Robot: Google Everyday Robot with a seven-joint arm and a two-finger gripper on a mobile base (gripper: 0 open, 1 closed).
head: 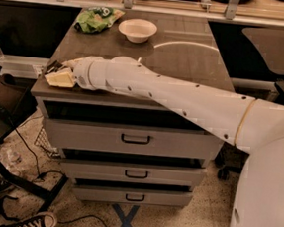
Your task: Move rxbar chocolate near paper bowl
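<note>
Camera view: the arm [183, 96] reaches in from 3 o'clock across the cabinet top [191, 60], and the gripper [60, 77] sits low at the top's 8 o'clock corner. How far open it is cannot be told. A dark sliver, the rxbar [52, 68], shows at the gripper's 10 o'clock edge, touching it; whether it is gripped is unclear. The bowl [137, 29] stands well apart near 12 o'clock, with a green bag [96, 18] just beside it at 9 o'clock.
</note>
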